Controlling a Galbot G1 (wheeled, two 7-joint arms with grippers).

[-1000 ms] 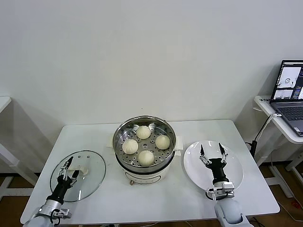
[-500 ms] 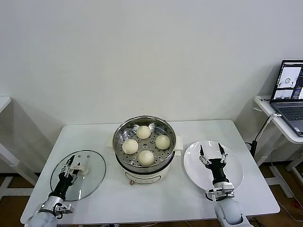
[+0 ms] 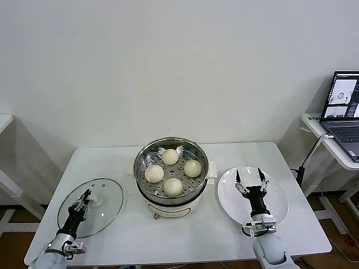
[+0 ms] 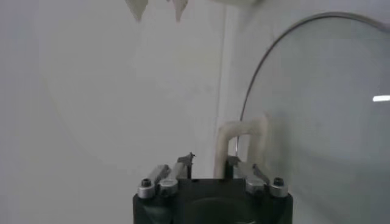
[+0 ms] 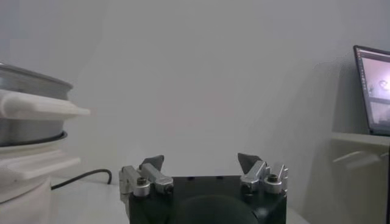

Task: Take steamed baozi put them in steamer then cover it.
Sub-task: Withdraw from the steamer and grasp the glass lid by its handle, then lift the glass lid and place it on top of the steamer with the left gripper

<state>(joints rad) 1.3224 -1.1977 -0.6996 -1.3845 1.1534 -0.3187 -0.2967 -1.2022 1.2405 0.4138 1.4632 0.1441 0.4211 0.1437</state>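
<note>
- The cover (image 3: 91, 206) lies on the table (image 3: 185, 230) left of the steamer (image 3: 171, 174); it looks like rigid, slick, breakable glass, so its cream handle (image 4: 242, 141) is the sensible hold.
- The left gripper (image 3: 83, 199) pinches that handle (jaws nearly together).
- All four steamed baozi (image 3: 173, 186) sit inside the steamer.
- The right gripper (image 3: 249, 178), jaws spread, hovers over the plate (image 3: 279, 196) to the steamer's right.

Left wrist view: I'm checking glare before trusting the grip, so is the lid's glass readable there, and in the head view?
Left wrist view: one small bright streak on the lid, the handle plain. Head view: the lid looks clear, and the left gripper is slightly blurred at the handle.
</note>
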